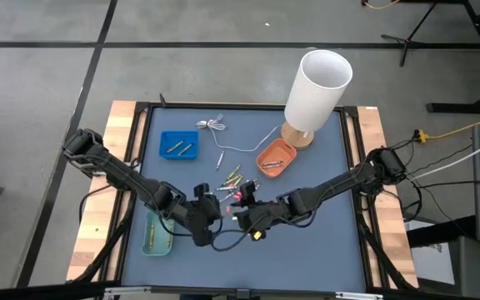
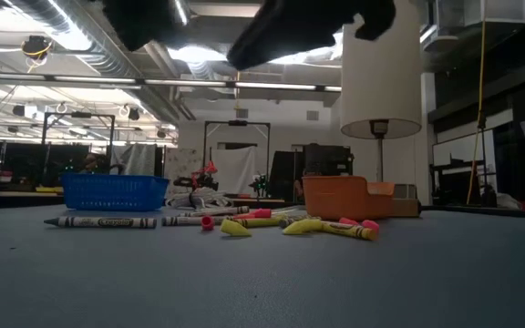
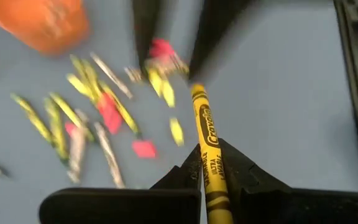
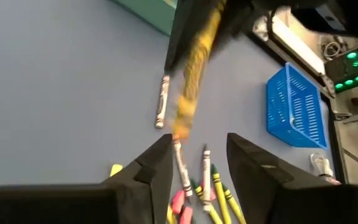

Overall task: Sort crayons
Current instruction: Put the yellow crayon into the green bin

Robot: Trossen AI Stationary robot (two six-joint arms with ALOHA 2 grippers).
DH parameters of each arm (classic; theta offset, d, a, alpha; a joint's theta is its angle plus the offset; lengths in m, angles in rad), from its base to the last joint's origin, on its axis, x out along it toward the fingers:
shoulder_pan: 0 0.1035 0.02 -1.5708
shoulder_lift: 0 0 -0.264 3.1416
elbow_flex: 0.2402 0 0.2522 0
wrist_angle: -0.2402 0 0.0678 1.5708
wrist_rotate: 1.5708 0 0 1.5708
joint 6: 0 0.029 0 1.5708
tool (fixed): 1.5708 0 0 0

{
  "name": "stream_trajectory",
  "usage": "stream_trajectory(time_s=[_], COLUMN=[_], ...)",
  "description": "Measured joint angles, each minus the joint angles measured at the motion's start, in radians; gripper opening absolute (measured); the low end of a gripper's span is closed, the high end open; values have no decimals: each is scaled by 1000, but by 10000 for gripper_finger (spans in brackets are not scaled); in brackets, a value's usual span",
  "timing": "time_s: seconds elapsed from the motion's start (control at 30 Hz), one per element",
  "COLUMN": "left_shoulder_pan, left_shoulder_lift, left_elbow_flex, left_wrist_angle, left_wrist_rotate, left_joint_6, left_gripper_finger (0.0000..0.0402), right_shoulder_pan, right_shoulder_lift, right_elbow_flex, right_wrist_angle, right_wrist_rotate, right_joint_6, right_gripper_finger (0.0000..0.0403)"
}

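My left gripper is shut on a yellow crayon above the table's near middle. My right gripper faces it, open. The held crayon's free end reaches close to the right gripper's fingertips; I cannot tell whether they touch. Loose crayons, yellow, pink, green and pale, lie flat on the blue-grey mat. They also show in the low view and in the left wrist view. My left gripper pinches the yellow crayon between its two fingers, on its wrapped body toward its back end. The crayon lies along the fingers and sticks out forward past their tips, toward my right gripper. It is lifted clear of the table.
A blue basket tray holding two crayons stands at the far left. An orange tray stands beside a white lamp on a wooden base. A green tray is at the near left. A thin white cable lies at the far side.
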State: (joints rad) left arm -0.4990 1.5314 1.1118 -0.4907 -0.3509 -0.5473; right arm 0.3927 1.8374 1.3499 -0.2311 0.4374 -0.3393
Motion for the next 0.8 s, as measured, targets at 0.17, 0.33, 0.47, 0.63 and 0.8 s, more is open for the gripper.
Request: stream_trajectory(time_s=[0.17, 0.33, 0.47, 0.63, 0.8], left_shoulder_pan=[-1, -20, -45, -84, -121], left_shoulder_lift=[0, 0, 0, 0, 0], left_elbow_flex=[0, 0, 0, 0, 0], left_wrist_angle=[-167, -375, -522, -681, -743], left_wrist_rotate=[262, 503, 653, 700, 652], left_joint_6=[-49, -123, -135, -161, -231], left_gripper_finger=[8, 8, 8, 8, 10], right_shoulder_pan=[-2, -1, -1, -1, -1], right_shoulder_lift=[0, 0, 0, 0, 0], right_elbow_flex=[0, 0, 0, 0, 0], right_wrist_angle=[-71, -122, -140, -140, -140], right_wrist_rotate=[-10, -11, -12, -12, -12], right_joint_6=[2, 49, 81, 84, 84], right_gripper_finger=[149, 149, 150, 150, 150])
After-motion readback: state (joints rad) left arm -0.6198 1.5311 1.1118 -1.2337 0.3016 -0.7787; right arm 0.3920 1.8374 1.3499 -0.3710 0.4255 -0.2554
